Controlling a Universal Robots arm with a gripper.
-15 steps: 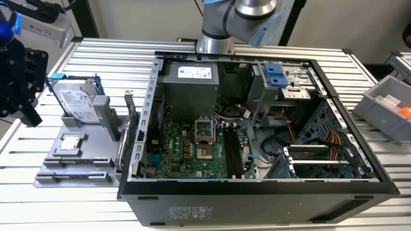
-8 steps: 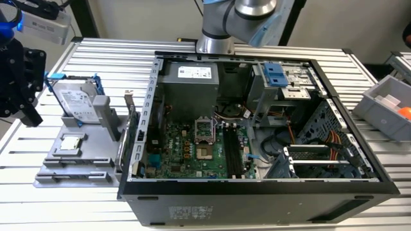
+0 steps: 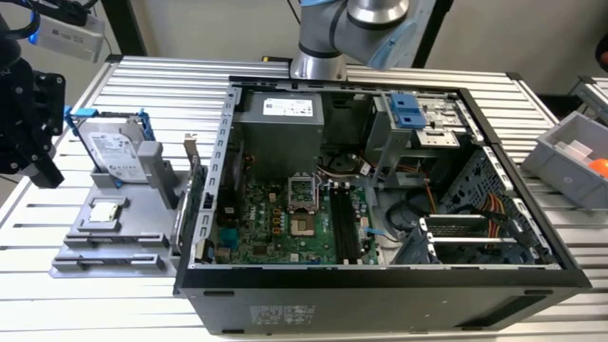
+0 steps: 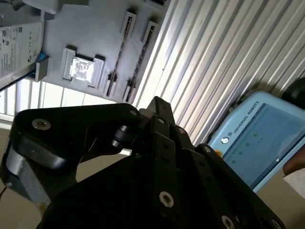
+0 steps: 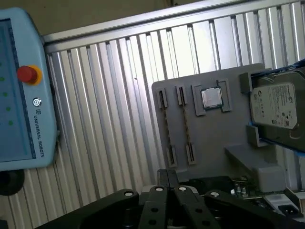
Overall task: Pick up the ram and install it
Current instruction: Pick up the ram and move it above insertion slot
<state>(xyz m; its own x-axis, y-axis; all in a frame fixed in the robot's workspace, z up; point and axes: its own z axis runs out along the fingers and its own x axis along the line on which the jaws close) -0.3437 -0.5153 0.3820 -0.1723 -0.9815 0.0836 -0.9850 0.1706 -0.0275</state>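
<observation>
Two thin dark sticks, seemingly the ram [image 5: 165,126], stand on edge in the slotted holders of the grey tray [image 5: 209,138]. They also appear in the second wrist view as ram [image 4: 121,52]. My gripper [image 3: 45,174] hangs at the exterior view's left edge, beside the tray and above the ribbed table. In both wrist views its black fingers meet at the tip, at gripper [image 5: 167,177] and gripper [image 4: 157,102], shut with nothing between them. It is apart from the ram. The long black slots [image 3: 344,224] lie on the motherboard inside the open case [image 3: 218,185].
The tray also holds a hard drive [image 3: 112,146], a processor [image 3: 102,211] and an upright green card [image 3: 193,203]. A blue teach pendant [image 5: 19,90] lies at the table's edge. A grey bin [image 3: 570,160] stands at the exterior view's right.
</observation>
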